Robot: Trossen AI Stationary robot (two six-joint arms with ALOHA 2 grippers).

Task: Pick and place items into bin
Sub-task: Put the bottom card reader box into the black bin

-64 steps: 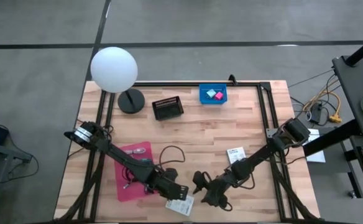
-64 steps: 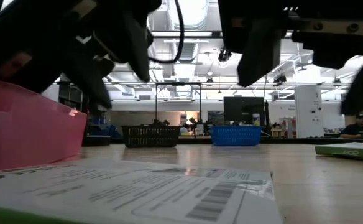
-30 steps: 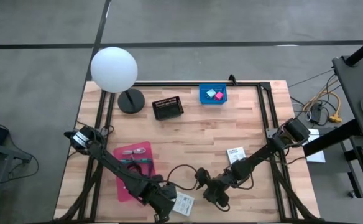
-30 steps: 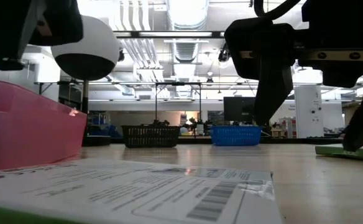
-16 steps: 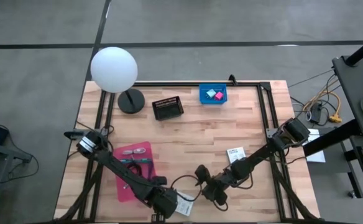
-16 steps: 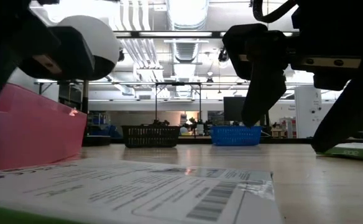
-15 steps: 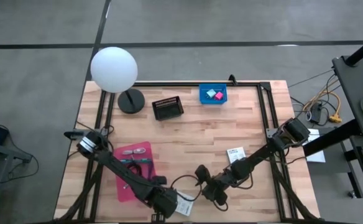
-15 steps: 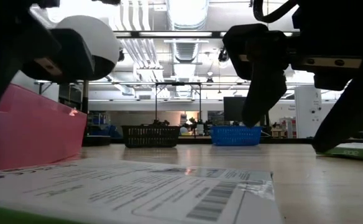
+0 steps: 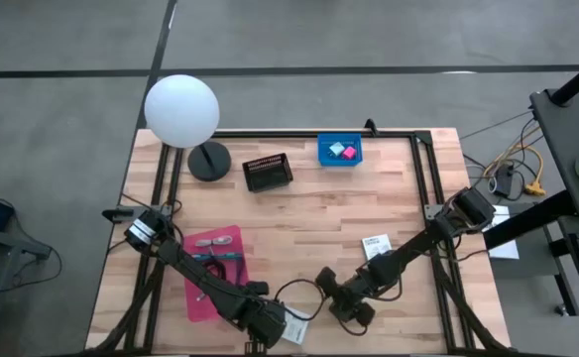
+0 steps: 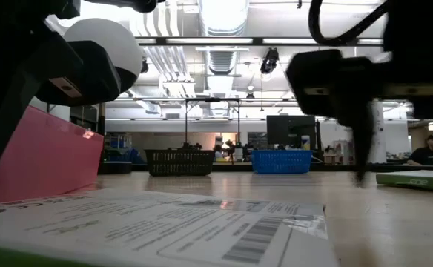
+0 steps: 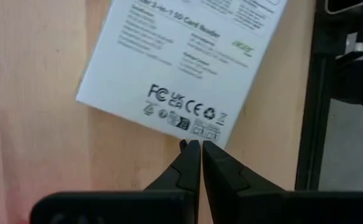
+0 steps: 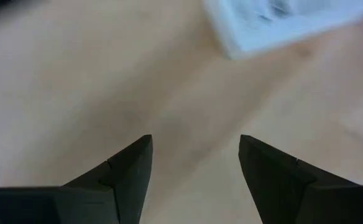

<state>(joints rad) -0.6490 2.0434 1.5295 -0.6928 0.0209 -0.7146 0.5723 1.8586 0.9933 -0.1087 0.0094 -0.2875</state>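
Where overhead hides it, left gripper (image 11: 196, 151) jaws closed, at white packet (image 11: 181, 59) edge.

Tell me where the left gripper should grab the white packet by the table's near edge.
Probably by its edge. The white packet lies flat on the table, so its broad face offers nothing to pinch. The left gripper, shut, hangs at the corner; it should open, then come down straddling the thin rim.

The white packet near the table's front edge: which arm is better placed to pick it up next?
Probably the left: its end effector sits right at the white packet, though shut. The right end effector is open over bare wood.
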